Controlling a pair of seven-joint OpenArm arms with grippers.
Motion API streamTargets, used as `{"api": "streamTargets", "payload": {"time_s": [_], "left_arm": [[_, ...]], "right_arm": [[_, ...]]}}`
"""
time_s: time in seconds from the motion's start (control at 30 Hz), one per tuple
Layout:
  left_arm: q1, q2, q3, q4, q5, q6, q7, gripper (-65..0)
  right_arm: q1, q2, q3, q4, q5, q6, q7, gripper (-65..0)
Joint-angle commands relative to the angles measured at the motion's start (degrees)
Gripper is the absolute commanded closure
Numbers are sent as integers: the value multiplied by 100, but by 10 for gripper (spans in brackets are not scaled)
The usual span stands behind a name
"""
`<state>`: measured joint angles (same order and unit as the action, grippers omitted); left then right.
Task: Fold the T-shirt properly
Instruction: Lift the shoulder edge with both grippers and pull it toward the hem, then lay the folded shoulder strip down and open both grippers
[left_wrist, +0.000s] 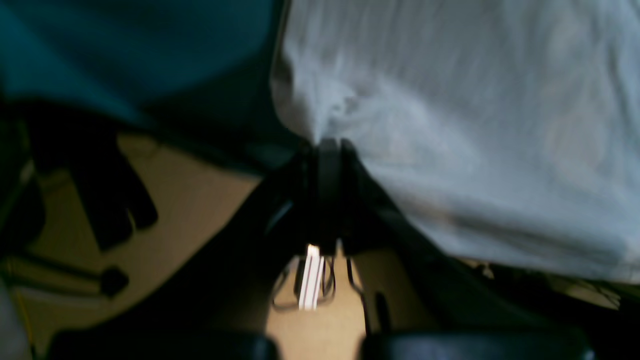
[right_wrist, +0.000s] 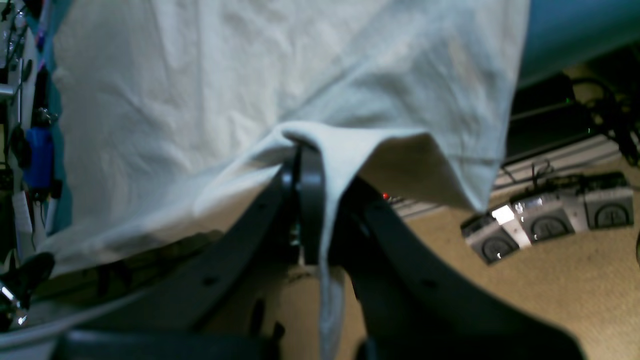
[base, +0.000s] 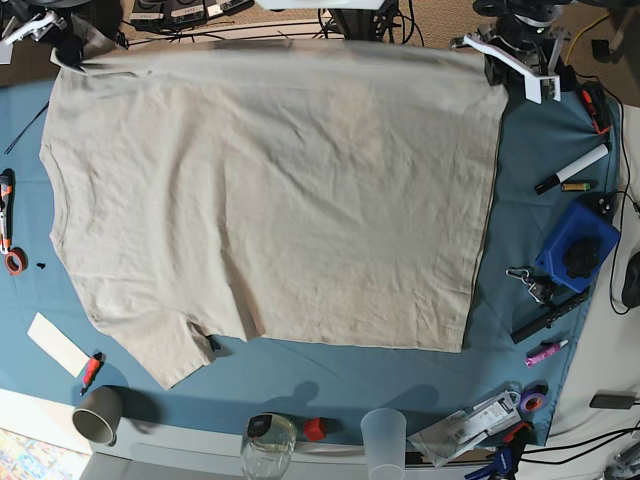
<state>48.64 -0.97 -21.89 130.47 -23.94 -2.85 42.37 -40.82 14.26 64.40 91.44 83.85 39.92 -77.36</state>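
The blue tablecloth (base: 520, 250) fills the base view, and a large part of it lies under the T-shirt (base: 280, 190), a big plain beige spread, wrinkled, with one short sleeve poking out at the near left corner of that view. The shirt's far edge runs from one claw to the other along the back of the table.

Up at the far right corner of the base view sits the left gripper (left_wrist: 327, 147). Its wrist camera is blurred, but the dark fingers are pressed together with a corner of the pale cloth bunched between them; the rest of the fabric sweeps away up and to the right of the claw, tablecloth to its left.

At the far left corner, the right gripper (right_wrist: 305, 150) is pinching the shirt too: its wrist view shows a fold of beige fabric tented over the closed fingertips, one flap draping down right beside the claw, the main body stretching off above and to the left.

Smaller items now, all well clear of both claws: a blue block (base: 578, 245), a paper cup (base: 97, 415), a clear plastic cup (base: 383, 435), a black-and-white marker (base: 572, 168).
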Motion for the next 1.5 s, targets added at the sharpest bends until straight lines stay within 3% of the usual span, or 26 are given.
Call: {"api": "streamTargets", "payload": {"time_s": [0.0,0.23,0.4,1.0,1.23,1.47], "left_arm": [[35,-17,-37,122,-33,0,-170,0],[-304,-15,-37,76,-31,-4,-264,0],[-605,-15,-37,-146,-26,-4,-334,0],[-1777,-98,24,-599,140,-22,-494,0],[-2017,-173,636,-844,688,-17,-796,0],[-2780,-175,789,-1661,946,0,-787,0]], "right_arm": [[-4,140,92,76,107,8,149,0],[479,455,92,76,-627,8,472,0],[699,592,79,76,-835,8,579,0],[1755,592,-848,76,-2201,8,1349,0],[2232,590,-1283,74,-2723,8,1493,0],[2503,590,-1735,74,-3556,8,2083,0]]}}
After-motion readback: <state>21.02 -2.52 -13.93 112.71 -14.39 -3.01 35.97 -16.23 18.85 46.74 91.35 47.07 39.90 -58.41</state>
